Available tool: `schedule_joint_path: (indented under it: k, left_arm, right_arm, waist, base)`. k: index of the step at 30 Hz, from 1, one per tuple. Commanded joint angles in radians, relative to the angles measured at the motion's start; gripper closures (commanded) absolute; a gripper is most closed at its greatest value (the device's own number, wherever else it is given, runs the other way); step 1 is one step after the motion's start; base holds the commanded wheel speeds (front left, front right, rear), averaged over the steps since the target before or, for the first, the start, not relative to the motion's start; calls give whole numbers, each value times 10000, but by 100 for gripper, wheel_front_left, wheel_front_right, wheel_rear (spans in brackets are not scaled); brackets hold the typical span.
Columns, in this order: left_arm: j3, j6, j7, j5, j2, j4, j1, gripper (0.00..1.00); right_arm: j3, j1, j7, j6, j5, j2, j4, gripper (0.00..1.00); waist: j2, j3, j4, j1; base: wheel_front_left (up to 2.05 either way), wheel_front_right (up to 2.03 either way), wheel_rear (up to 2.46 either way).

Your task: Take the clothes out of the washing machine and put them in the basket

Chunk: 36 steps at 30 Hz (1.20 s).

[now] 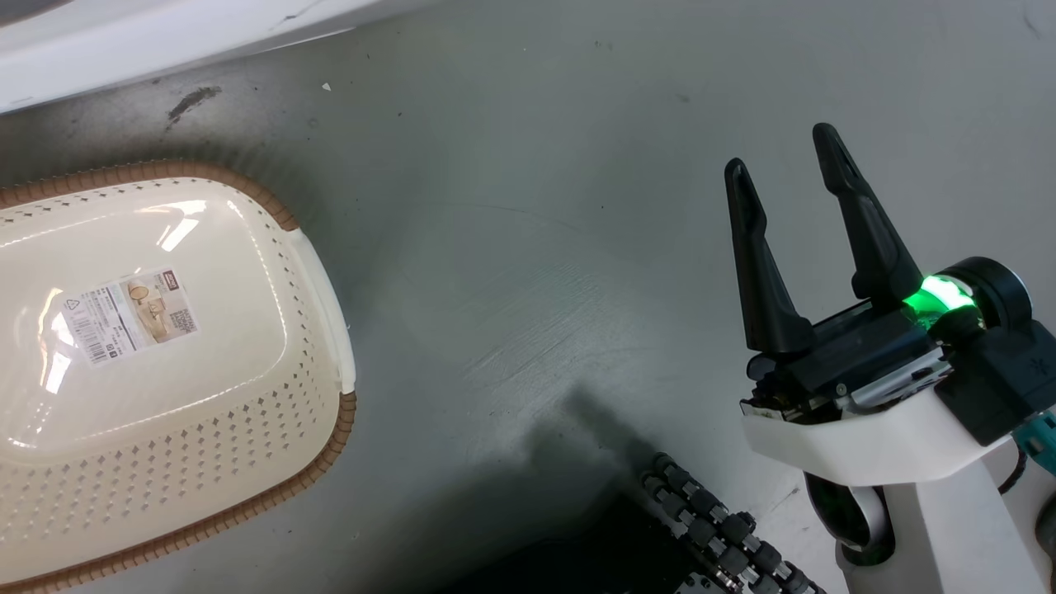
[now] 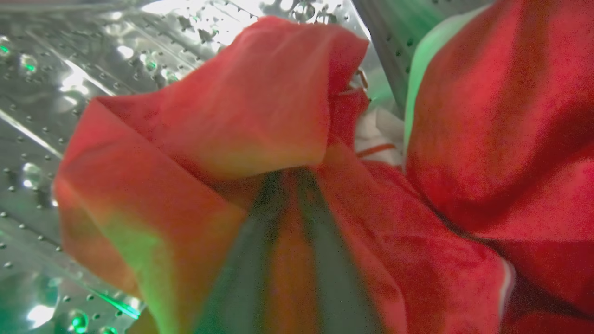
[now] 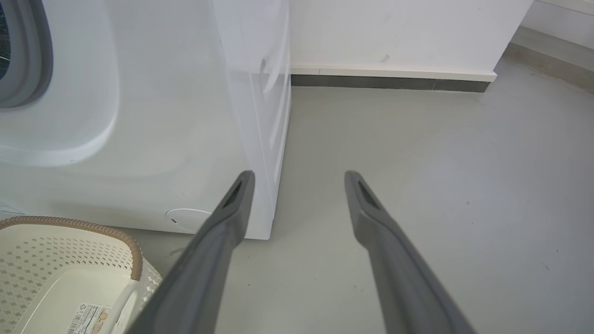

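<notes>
Inside the washing machine's steel drum (image 2: 69,60) lie the clothes: one red garment (image 2: 222,120) bunched in front and a second red garment (image 2: 501,116) to its right, with white trim (image 2: 378,134) between them. My left gripper (image 2: 284,178) is shut on the front garment; a strip of red fabric runs between its fingers and a fold hides the tips. The cream basket (image 1: 322,445) stands on the floor with only its label inside. My right gripper (image 1: 781,151) hovers open over the floor, right of the basket (image 3: 93,227).
The washing machine's white front (image 3: 162,116) with its grey ring (image 3: 32,55) rises just behind the basket. Its lower edge (image 1: 124,49) crosses the top left of the head view. My black cable chain (image 1: 726,536) lies at the bottom. A baseboard (image 3: 390,79) ends the grey floor.
</notes>
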<state>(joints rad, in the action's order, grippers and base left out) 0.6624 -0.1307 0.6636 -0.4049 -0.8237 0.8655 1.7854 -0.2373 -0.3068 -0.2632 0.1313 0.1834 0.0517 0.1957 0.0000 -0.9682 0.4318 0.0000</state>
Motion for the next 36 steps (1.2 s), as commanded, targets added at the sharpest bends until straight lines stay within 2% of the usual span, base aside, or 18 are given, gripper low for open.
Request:
schedule_joint_path:
  k: [1, 8, 17, 33, 36]
  left_arm:
    - [60, 40, -132, 63, -143, 225, -178, 100]
    - [-43, 242, -1457, 32, 195, 428, -12, 100]
    - [-371, 563, -4040, -440, 1043, 1217, -703, 100]
    - [-737, 375, -8620, -1636, 3120, 2564, -4218, 100]
    - [-715, 371, -9020, -1711, 3458, 2528, -4851, 100]
  right_arm:
    - [-22, -88, -24, -10, 20, -27, 13, 0]
    - [134, -271, -24, -10, -94, -25, -97, 0]
    - [721, -227, -24, -9, -617, -22, -389, 0]
    - [1396, 349, -24, -10, -1638, -19, -1201, 0]
    - [1450, 459, -24, -10, -1712, -17, -1304, 0]
  waist:
    - [0, -6, 9, 0]
    - [0, 278, -125, 0]
    - [0, 1318, -737, 0]
    - [0, 4185, -2254, 0]
    - [0, 4590, -2469, 0]
  base:
    - [0, 0, 0]
    - [0, 0, 0]
    - [0, 0, 0]
    - [0, 0, 0]
    - [0, 0, 0]
